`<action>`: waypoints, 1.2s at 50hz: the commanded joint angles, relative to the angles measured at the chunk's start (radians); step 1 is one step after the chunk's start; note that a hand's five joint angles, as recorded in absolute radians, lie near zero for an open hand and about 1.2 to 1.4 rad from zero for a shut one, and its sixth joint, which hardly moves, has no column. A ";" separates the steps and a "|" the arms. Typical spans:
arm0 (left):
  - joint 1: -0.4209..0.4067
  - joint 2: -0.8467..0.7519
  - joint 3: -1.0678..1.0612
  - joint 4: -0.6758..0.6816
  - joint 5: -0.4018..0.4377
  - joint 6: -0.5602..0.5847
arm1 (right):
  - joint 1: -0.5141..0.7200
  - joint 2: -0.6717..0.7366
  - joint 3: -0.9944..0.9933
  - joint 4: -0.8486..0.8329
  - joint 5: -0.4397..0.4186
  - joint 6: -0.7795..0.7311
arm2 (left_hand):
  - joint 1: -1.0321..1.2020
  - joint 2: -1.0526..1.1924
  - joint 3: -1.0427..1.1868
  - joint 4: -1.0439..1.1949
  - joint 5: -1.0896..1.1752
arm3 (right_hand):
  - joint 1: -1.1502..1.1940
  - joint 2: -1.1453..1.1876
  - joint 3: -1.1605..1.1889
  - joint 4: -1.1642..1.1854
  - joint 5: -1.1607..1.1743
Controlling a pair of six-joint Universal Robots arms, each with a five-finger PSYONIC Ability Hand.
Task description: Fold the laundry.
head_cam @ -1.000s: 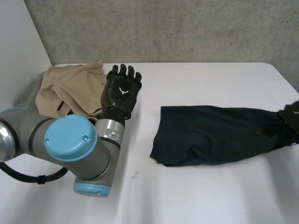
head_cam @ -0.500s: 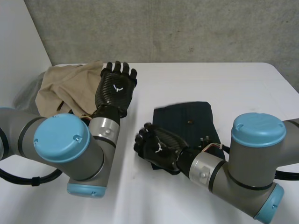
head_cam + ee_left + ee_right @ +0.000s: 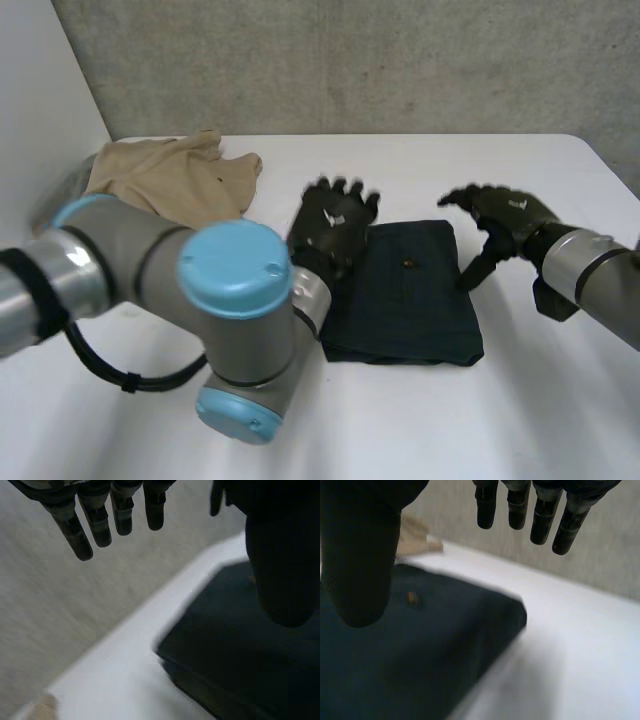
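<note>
Dark garment (image 3: 415, 300) lies folded at middle of table (image 3: 520, 420). Left hand (image 3: 335, 225), fingers straight, is over its left edge. Right hand (image 3: 500, 215), fingers loose and empty, is just beside its right edge. Fold looks finished. Next move is likely to grip dark garment by its right edge, which needs clean pinch.

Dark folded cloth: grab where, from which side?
Likely the dark cloth by its right-hand edge, near the far corner, coming from the right with the right hand: that edge lies flat on bare table, while the left hand is at the other side.
</note>
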 commanded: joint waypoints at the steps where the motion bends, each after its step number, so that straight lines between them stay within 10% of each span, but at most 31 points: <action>1: 0.000 -0.149 0.099 -0.172 0.000 0.017 | 0.022 0.192 -0.097 0.057 0.074 -0.120 | 0.008 -0.002 -0.011 -0.004 -0.020 | -0.025 -0.043 -0.037 -0.057 -0.062; 30: 0.070 -0.050 0.139 -0.227 0.030 0.072 | 0.083 0.121 -0.043 -0.084 0.198 -0.244 | -0.009 -0.019 -0.028 -0.021 -0.038 | -0.025 -0.043 -0.037 -0.057 -0.062; 47: 0.150 0.348 -0.074 -0.266 0.491 -0.082 | -0.007 -0.101 0.332 -0.165 0.086 0.135 | -0.001 -0.011 -0.020 -0.012 -0.029 | -0.025 -0.043 -0.037 -0.057 -0.062; 60: 0.150 0.359 -0.105 -0.269 0.514 -0.096 | 0.001 0.065 0.304 -0.225 0.012 0.144 | 0.008 -0.002 -0.011 -0.004 -0.020 | -0.025 -0.043 -0.037 -0.057 -0.062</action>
